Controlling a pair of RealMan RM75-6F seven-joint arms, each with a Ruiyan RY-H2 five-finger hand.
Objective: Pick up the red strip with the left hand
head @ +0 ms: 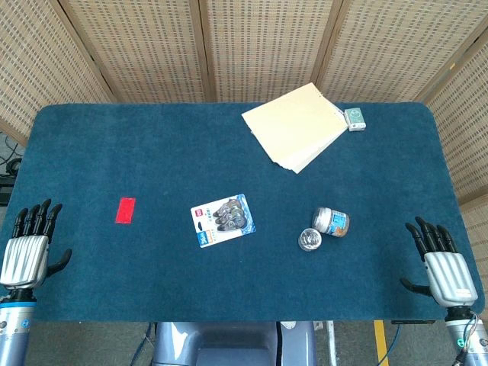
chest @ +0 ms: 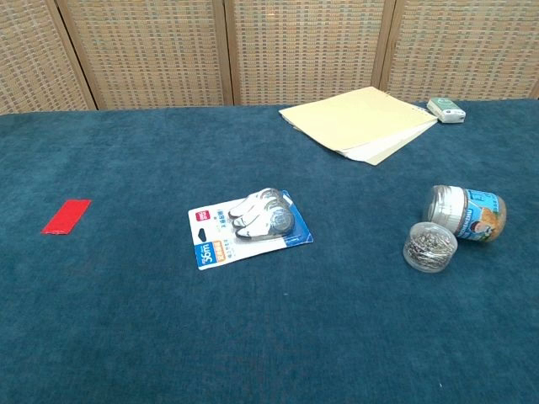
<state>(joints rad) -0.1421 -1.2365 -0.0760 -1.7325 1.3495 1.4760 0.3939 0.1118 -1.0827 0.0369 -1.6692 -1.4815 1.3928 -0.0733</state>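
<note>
You are looking down at a table (head: 152,145) covered in deep teal, felt-like cloth, with woven cane screens (head: 259,46) behind it. The red strip (head: 125,210), a small flat rectangle, lies at about nine o'clock on the cloth, well apart from everything else. Your left hand (head: 29,248), metal-backed with black fingers, hovers at about eight o'clock above the table's edge, fingers apart and holding nothing; the strip sits up and to its right, not touching it. Your right hand (head: 444,263) mirrors it at about four o'clock, fingers likewise spread and empty. Near the centre lies a blue-and-white blister pack (head: 222,219) holding grey moulded items, marked "36m" in the chest view. At about four o'clock from the centre a clear round tub of metal clips (head: 309,239) touches a small jar (head: 332,221) tipped on its side with a blue printed label. At one o'clock lies a fanned stack of cream paper (head: 297,126), and just beside it a small pale green box (head: 354,118).
</note>
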